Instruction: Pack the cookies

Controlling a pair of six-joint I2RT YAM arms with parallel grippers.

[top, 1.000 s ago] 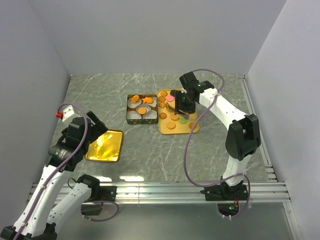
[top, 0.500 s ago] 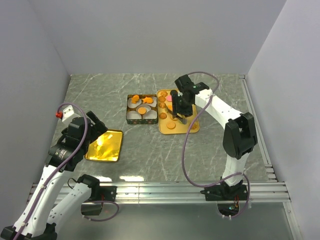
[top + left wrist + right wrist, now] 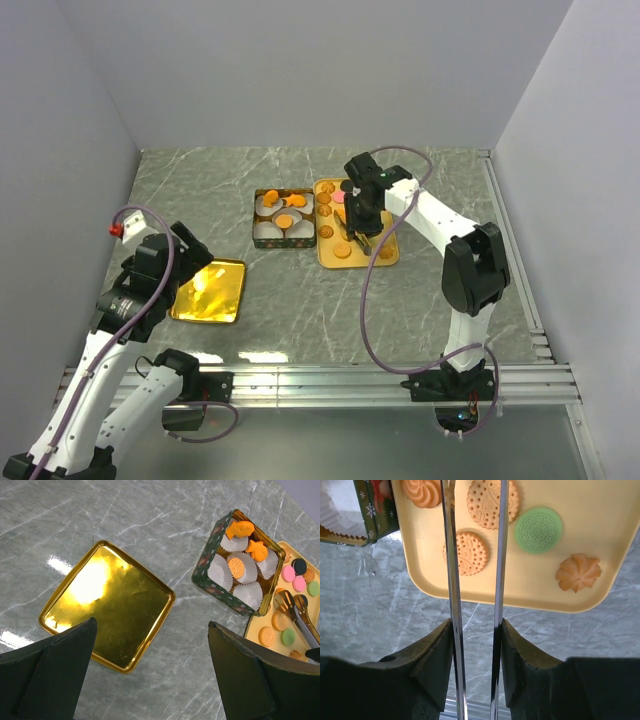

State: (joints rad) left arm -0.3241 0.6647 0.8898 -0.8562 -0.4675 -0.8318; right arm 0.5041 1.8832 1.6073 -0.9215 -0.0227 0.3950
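Note:
Cookies lie on a yellow tray [image 3: 387, 258]: round orange ones [image 3: 471, 553], a green one [image 3: 538, 530] and a flower-shaped one [image 3: 578, 572]. More cookies [image 3: 236, 567] sit in white paper cups inside a green tin [image 3: 268, 240]. My right gripper [image 3: 360, 212] is shut on metal tongs [image 3: 451, 555], whose open tips reach over the round orange cookies at the tray's left part. No cookie shows between the tong tips. My left gripper [image 3: 152, 670] is open and empty, above the table beside a gold lid [image 3: 110, 605].
The gold lid [image 3: 208, 290] lies at the near left, inner side up. The tin [image 3: 210, 575] stands against the tray's left edge [image 3: 252, 630]. Grey walls close the table at the left, back and right.
My right arm has swung a little to the left over the tray with the tongs. The left arm has not moved.

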